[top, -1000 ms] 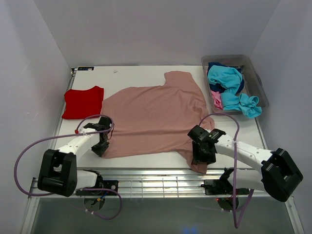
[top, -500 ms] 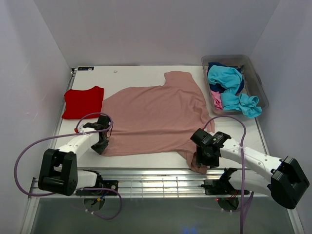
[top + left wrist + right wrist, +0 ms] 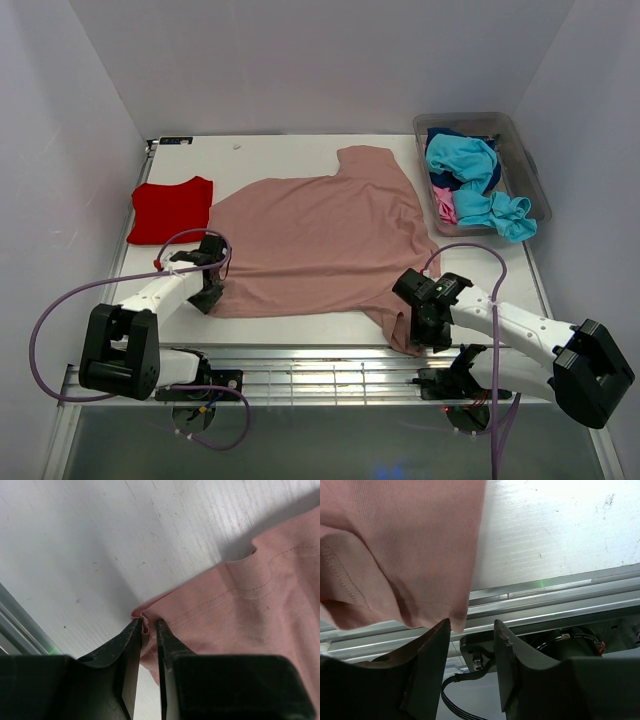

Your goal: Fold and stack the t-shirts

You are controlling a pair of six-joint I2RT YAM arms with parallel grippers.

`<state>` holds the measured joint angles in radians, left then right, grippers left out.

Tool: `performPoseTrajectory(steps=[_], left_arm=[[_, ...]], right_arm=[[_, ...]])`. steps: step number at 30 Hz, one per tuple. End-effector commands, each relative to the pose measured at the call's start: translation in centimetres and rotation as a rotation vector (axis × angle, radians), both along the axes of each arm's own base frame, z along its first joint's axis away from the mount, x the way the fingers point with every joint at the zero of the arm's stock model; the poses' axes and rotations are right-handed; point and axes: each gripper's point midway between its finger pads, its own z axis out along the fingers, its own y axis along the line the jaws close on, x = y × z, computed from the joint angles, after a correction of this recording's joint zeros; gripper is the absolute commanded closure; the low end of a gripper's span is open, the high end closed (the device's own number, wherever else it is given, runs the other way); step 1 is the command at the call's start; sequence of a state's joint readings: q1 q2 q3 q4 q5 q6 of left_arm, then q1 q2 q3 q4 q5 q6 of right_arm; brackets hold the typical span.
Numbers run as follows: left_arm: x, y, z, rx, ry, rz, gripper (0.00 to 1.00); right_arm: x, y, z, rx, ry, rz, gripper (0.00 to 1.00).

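Note:
The large dusty-pink t-shirt (image 3: 320, 245) lies spread flat, plain side up, across the table's middle. My left gripper (image 3: 208, 292) is shut on its near-left hem corner (image 3: 145, 625), pinching a small fold of cloth between the fingers. My right gripper (image 3: 425, 335) is open at the shirt's near-right corner, which hangs over the table's front edge; in the right wrist view the cloth's tip (image 3: 455, 622) sits just at the gap between the jaws (image 3: 472, 630). A folded red t-shirt (image 3: 172, 208) lies at the left. Turquoise (image 3: 470, 170), bright pink (image 3: 445, 205) and navy tees sit in the bin.
The clear grey plastic bin (image 3: 527, 165) stands at the back right. The metal rail (image 3: 320, 360) runs along the table's front edge, under my right gripper. White walls close in left, right and back.
My right gripper has moved nearer the front edge, over the shirt's hanging corner. The left gripper has stayed on the hem corner.

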<state>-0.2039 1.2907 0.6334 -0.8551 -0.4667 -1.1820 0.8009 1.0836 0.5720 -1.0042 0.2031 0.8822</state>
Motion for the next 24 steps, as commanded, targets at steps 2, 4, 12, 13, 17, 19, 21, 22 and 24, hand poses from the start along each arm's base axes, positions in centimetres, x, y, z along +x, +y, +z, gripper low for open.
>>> performPoseTrajectory(steps=[2, 4, 12, 13, 17, 19, 21, 22, 24], left_arm=[[1.9, -0.6, 0.3, -0.037, -0.061, 0.004, 0.71], [2.0, -0.7, 0.4, -0.043, -0.065, 0.002, 0.71], [2.7, 0.0, 1.6, -0.046, -0.108, 0.007, 0.71], [3.0, 0.0, 1.9, -0.049, -0.123, 0.009, 0.71], [3.3, 0.4, 2.4, -0.058, -0.146, 0.017, 0.71], [3.3, 0.5, 2.5, -0.061, -0.147, 0.020, 0.71], [3.2, 0.5, 2.3, -0.072, -0.145, 0.023, 0.71], [3.2, 0.5, 2.2, -0.075, -0.143, 0.024, 0.72], [3.0, 0.5, 2.0, -0.079, -0.140, 0.028, 0.72]], right_arm=[[-0.3, -0.3, 0.1, -0.022, 0.011, -0.009, 0.58], [-0.4, 0.6, 0.1, 0.015, 0.019, -0.002, 0.59], [0.5, 1.0, -0.1, -0.032, 0.017, 0.002, 0.56], [0.5, 1.0, -0.2, -0.045, 0.021, 0.002, 0.56], [0.5, 1.0, -0.2, -0.050, 0.021, 0.007, 0.59], [0.6, 1.2, -0.2, -0.041, 0.015, 0.013, 0.61], [0.6, 1.2, -0.2, -0.042, 0.014, 0.010, 0.63], [0.6, 1.2, -0.1, -0.045, 0.016, 0.015, 0.64], [0.7, 1.4, -0.1, -0.049, 0.019, 0.025, 0.65]])
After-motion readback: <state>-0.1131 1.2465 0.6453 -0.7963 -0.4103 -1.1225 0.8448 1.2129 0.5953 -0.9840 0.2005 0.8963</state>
